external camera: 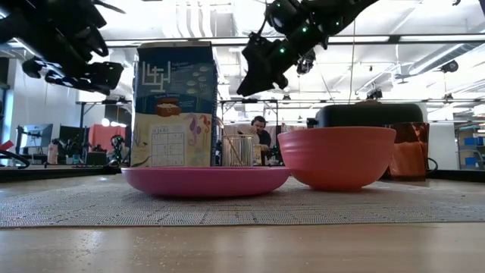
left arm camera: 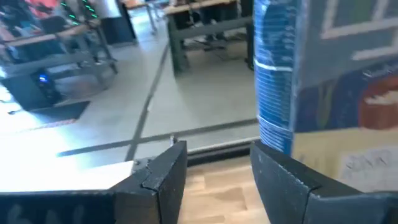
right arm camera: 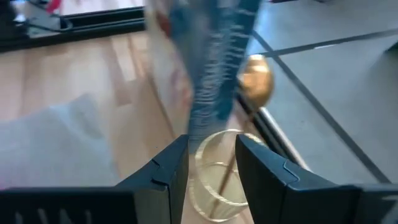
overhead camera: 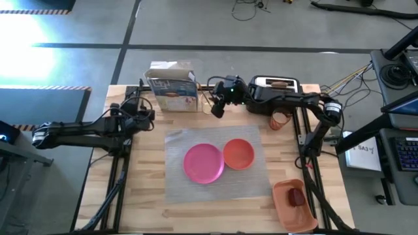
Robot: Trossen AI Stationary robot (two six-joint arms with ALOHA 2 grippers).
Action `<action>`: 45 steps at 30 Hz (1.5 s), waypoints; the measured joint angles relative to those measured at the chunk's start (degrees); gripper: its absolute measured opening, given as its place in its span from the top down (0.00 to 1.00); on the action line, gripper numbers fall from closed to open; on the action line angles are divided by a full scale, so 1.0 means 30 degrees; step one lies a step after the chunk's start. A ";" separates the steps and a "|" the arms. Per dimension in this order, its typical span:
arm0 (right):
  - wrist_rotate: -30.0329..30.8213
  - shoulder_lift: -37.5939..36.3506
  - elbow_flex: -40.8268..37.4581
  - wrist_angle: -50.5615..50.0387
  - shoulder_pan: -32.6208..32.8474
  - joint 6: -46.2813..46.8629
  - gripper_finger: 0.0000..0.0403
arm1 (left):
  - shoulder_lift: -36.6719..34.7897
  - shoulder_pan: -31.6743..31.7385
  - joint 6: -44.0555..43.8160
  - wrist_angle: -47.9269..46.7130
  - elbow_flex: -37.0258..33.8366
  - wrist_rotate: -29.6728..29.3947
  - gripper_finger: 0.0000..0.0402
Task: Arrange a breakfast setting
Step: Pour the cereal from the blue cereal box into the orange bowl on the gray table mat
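On the grey placemat (overhead camera: 215, 166) rest the pink plate (overhead camera: 204, 163) and the orange bowl (overhead camera: 239, 153). The thin wooden utensil (right arm camera: 255, 84) stands head up in a clear glass (right arm camera: 214, 180) beside a blue cereal box (overhead camera: 173, 85) at the far edge. My right gripper (right arm camera: 211, 155) hovers open just above that glass, with nothing between its fingers. My left gripper (left arm camera: 217, 168) is open in the air at the left, pointing toward the box. The toast (overhead camera: 281, 83) sits in the toaster (overhead camera: 277, 88). The orange cup (overhead camera: 279, 119) stands near it. The apple (overhead camera: 297, 196) lies in the orange tray (overhead camera: 294, 203).
The cereal box (external camera: 174, 106) stands close to the glass (external camera: 239, 150), on its left as the low view shows them. The toaster is at the far right, the tray at the near right corner. Bare wood lies to the left of the placemat.
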 joint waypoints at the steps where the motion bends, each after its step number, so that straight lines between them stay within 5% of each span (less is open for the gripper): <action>1: 0.0004 0.0000 0.0000 0.0050 -0.0201 -0.0054 0.69 | 0.0058 0.0093 0.0004 0.0016 -0.0072 -0.0250 0.61; 10: -0.0148 0.0000 -0.0044 0.0100 -0.1163 -0.0351 0.69 | 0.0732 0.1846 -0.0052 0.0663 -0.1248 -0.1245 0.80; 17: -0.1437 0.0000 -0.0051 0.0525 -0.1164 -0.1114 0.69 | 0.0788 0.3244 0.1549 0.5667 -0.3049 -0.1003 0.98; 24: -0.1499 0.0000 -0.0058 0.1695 -0.1288 -0.1524 0.69 | 0.1145 0.5448 0.9949 1.4713 -0.4688 0.1982 1.00; 29: -0.1355 0.0000 -0.0102 0.1663 -0.1301 -0.1507 0.69 | 0.0904 0.7588 1.1949 1.5226 -0.4664 0.2864 1.00; 36: 0.3242 0.0000 -0.0131 0.2118 -0.1296 -0.1553 0.70 | 0.1353 1.1490 1.3271 1.6055 -0.4664 0.8284 1.00; 41: 0.1514 0.0000 -0.0146 0.2106 -0.1280 -0.1422 0.72 | 0.1893 1.3327 1.4453 1.8449 -0.4768 1.1677 1.00; 45: -0.0119 0.0000 -0.0259 0.2103 -0.1272 -0.0844 0.70 | 0.2256 1.3494 1.5280 1.9491 -0.5245 1.1436 1.00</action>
